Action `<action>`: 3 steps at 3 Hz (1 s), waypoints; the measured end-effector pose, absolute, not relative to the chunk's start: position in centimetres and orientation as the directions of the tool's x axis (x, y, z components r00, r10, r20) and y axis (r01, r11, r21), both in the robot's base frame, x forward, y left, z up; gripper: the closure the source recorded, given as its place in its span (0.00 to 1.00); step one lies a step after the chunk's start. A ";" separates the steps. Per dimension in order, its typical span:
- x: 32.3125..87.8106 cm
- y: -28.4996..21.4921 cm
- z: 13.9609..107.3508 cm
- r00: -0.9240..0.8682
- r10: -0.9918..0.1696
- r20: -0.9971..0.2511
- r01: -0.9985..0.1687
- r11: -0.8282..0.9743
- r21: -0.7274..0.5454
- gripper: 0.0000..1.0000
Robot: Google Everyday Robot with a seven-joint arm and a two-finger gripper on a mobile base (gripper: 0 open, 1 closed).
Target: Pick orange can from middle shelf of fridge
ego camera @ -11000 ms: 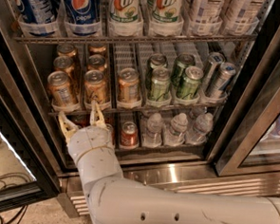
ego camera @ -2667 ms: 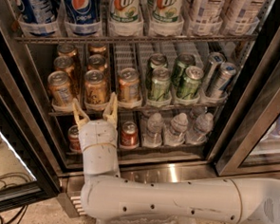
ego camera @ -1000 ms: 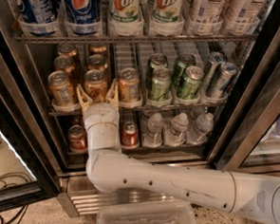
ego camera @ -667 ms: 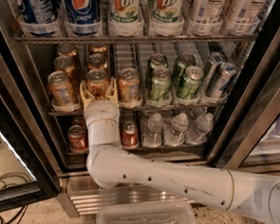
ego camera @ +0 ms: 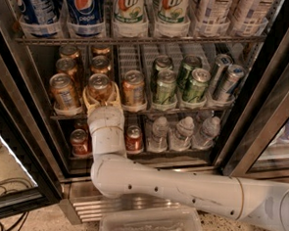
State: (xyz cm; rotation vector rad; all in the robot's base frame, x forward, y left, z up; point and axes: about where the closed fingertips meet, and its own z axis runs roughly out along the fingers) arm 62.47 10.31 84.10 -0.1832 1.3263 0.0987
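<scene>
Several orange cans stand in lanes on the left of the middle shelf of the fridge. My gripper has reached in at the front of the second lane. Its pale fingers are closed on either side of the front orange can, close to its lower half. Other orange cans stand beside it on the left and right, with more behind. My white arm runs in from the lower right.
Green cans fill the right of the same shelf. Big soda bottles stand on the rack above. Red cans and water bottles stand below. The open glass door is at the left. A clear plastic bin sits on the floor.
My gripper has pushed forward, so its fingers now straddle the front orange can in the second lane. The cans have not moved.
</scene>
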 end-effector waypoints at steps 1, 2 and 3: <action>60.9 10.6 84.5 0.257 -0.034 -0.966 -0.187 0.979 -0.084 1.00; 60.6 10.7 84.7 0.262 -0.035 -0.964 -0.191 0.978 -0.088 1.00; 60.1 10.4 85.5 0.269 -0.038 -0.962 -0.183 0.979 -0.090 1.00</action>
